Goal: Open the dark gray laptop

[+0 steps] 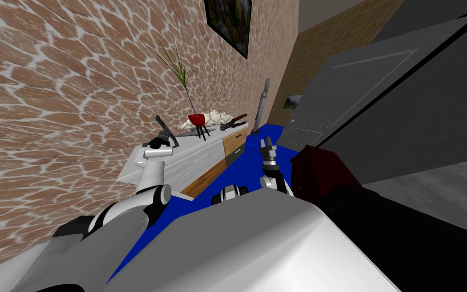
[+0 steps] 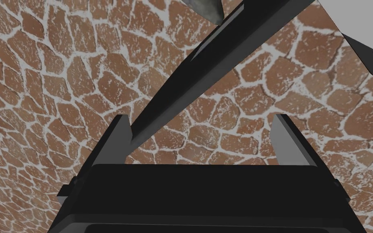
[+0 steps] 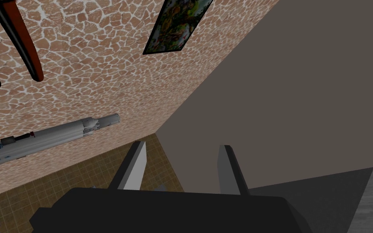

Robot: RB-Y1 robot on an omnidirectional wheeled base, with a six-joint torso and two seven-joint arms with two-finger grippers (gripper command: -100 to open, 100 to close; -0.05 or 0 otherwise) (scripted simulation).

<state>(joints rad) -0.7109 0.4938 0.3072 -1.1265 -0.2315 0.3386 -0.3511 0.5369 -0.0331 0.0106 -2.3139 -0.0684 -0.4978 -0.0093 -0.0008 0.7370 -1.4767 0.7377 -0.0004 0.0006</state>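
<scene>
Left gripper (image 2: 200, 117) is working at the bench's (image 1: 197, 152) near end, fingers apart, the dark gray laptop's (image 2: 222, 52) tilted lid corner just beside one finger; right gripper (image 3: 183, 145) is hovering off the front edge, fingers apart.

The left tool (image 2: 200, 117) holds its two light grey fingers (image 2: 115, 141) wide apart in front of a wall (image 2: 40, 81) of brown stones set in pale mortar. The dark gray laptop (image 2: 206, 60), seen edge-on as a thin slab, slants across that wall. It tapers to a corner just beside the inner face of one finger, and contact cannot be told.
</scene>
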